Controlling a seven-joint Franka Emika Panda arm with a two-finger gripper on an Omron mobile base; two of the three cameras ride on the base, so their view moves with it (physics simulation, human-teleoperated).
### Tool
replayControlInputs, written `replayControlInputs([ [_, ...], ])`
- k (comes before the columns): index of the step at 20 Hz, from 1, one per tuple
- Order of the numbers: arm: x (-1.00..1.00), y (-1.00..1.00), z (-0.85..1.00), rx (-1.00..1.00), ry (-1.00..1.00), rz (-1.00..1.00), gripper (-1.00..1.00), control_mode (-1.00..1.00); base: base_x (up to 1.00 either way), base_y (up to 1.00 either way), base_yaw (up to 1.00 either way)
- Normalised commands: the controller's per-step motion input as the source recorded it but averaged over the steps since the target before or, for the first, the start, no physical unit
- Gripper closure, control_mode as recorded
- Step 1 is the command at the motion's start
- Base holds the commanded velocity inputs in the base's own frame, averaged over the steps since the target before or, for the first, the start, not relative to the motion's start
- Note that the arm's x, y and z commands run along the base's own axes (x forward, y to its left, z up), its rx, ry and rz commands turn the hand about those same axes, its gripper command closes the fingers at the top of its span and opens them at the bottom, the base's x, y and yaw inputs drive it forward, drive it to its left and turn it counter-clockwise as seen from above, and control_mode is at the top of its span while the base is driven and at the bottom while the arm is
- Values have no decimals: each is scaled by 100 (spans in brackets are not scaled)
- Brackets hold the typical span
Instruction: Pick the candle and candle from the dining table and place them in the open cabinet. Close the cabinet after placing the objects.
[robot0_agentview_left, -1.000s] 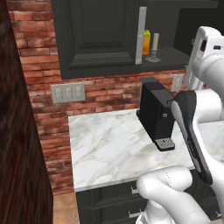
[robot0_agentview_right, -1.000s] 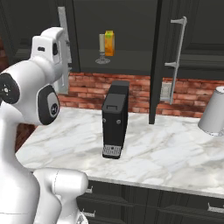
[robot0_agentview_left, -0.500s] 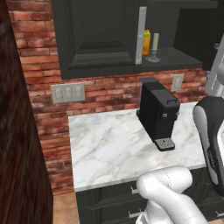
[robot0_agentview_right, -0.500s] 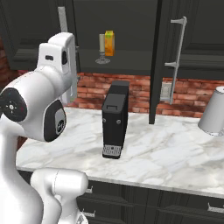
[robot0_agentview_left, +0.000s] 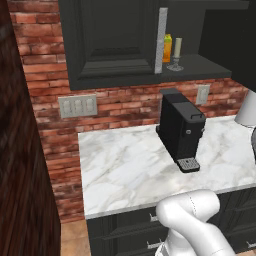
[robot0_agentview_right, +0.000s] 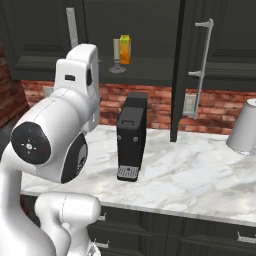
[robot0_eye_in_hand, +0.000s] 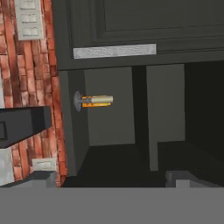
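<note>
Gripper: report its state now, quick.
Gripper: open, fingers wide apart, holding nothing, facing the cabinet.

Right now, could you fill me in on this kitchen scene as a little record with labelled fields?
cabinet: open, dark inner shelf showing
on shelf: one candle in a silver holder, upright, beside an orange carton
second candle: none in sight
worktop: white marble, carrying a black coffee machine
far end of worktop: white kettle
end effector: open, holding nothing, facing the cabinet
</note>
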Motion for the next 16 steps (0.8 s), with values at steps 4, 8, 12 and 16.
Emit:
replayControlInputs([
  [4,-45,-24,0,0,0,4,-100,-100,0,0,0],
  [8,-42,-15,0,0,0,2,-100,-100,0,0,0],
  [12,-41,-11,0,0,0,0,-100,-100,0,0,0],
  [16,-31,-11,0,0,0,0,-100,-100,0,0,0],
])
